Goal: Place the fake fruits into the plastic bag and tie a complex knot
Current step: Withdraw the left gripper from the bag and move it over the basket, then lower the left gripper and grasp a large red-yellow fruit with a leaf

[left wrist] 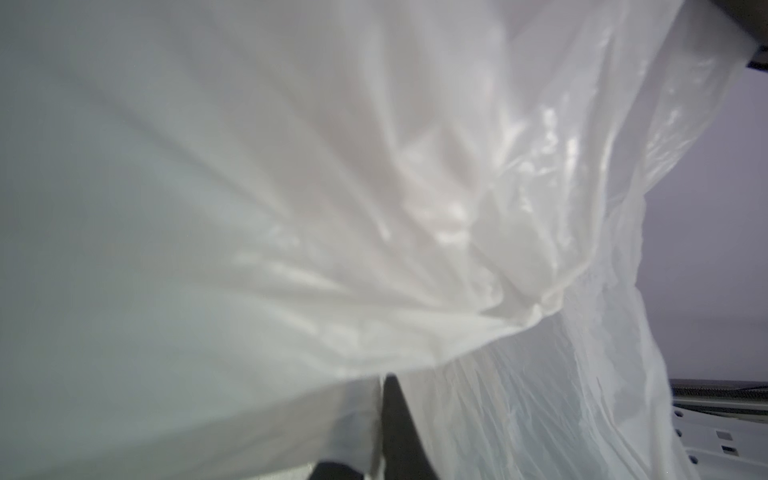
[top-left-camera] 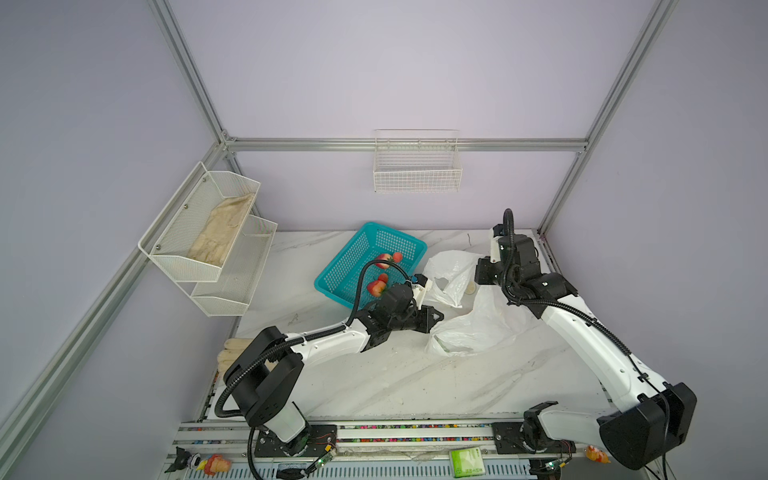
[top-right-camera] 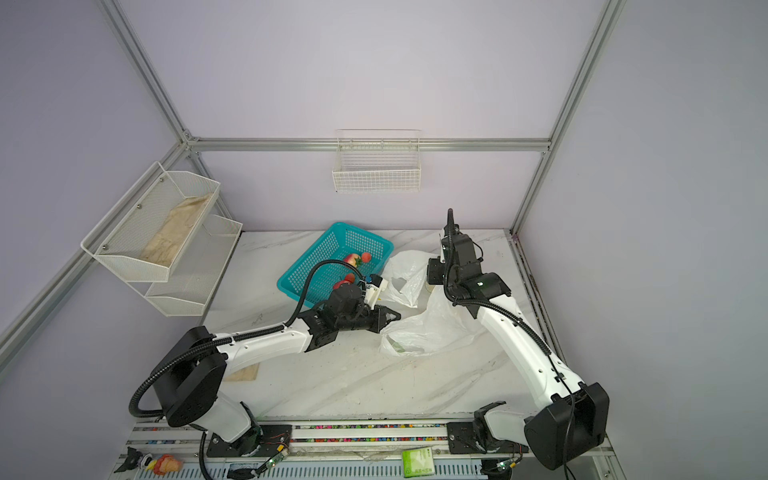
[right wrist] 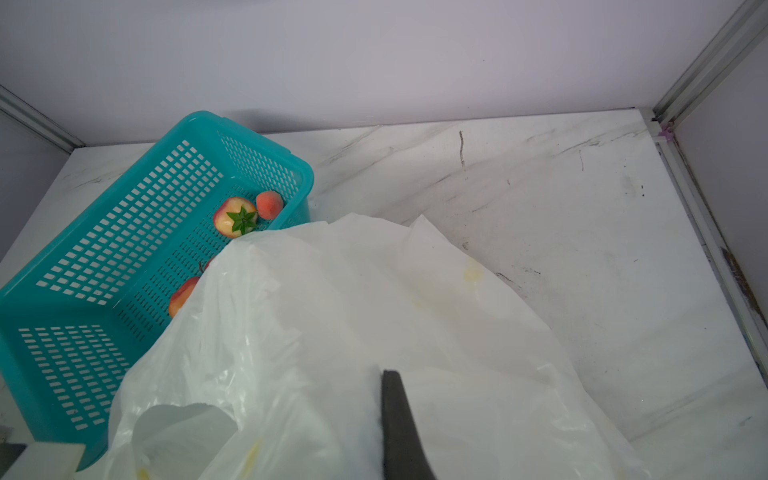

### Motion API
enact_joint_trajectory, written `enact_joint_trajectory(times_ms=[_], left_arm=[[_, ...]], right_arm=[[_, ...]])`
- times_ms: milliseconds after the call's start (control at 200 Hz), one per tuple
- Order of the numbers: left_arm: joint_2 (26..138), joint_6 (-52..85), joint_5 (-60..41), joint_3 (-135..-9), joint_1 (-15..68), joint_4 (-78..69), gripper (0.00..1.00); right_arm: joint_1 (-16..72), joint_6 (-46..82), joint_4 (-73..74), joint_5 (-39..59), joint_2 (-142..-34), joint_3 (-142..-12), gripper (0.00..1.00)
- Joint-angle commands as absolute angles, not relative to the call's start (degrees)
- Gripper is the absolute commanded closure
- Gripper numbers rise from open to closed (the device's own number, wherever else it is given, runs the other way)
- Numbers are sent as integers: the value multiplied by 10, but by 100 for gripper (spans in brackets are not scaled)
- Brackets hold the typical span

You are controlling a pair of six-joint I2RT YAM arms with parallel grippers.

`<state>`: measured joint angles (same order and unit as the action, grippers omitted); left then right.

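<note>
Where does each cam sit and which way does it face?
Top views, both: high above the arms' bases, looking down toward the back wall; left arm and right arm show whole, with teal basket and plastic bag.
Left wrist: on the left arm, close against the bag, which fills it; left gripper's finger shows.
Right wrist: on the right arm, looking over the bag at basket, fake fruits, back wall; right gripper's finger shows.
Shared: bag in all four; basket and fruits in top views and right wrist.
</note>
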<state>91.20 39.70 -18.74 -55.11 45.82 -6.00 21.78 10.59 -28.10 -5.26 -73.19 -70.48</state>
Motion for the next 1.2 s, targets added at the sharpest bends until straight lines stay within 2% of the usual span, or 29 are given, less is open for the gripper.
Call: enact_joint_trajectory(times_ms=[0, 95, 205, 320, 400, 460, 550, 630, 760, 955, 1195], left_arm=[[890, 341, -192, -537, 433, 5, 60], [842, 285, -165, -536, 409, 78, 46], [768, 246, -115, -539, 370, 138, 37], [729, 222, -28, -543, 332, 140, 27], [750, 173, 6, -580, 307, 170, 21], [789, 127, 68, -623, 297, 216, 18], [860, 9, 122, -679, 279, 258, 16], [913, -66, 130, -720, 259, 282, 15], [988, -128, 87, -782, 229, 318, 13], [1081, -150, 14, -873, 221, 378, 11], [1140, -149, -18, -932, 218, 394, 9]], right_arm=[[215, 105, -266, -36, -735, -698, 100], [215, 109, -255, -24, -733, -693, 100], [216, 112, -247, -14, -736, -688, 100], [216, 112, -240, -6, -737, -683, 100], [215, 112, -231, 2, -736, -679, 100], [215, 114, -222, 17, -737, -675, 100], [215, 115, -217, 39, -748, -678, 100], [216, 113, -215, 49, -755, -681, 100], [216, 111, -209, 64, -759, -680, 100], [216, 117, -198, 60, -751, -665, 100], [216, 114, -198, 54, -758, -667, 100]])
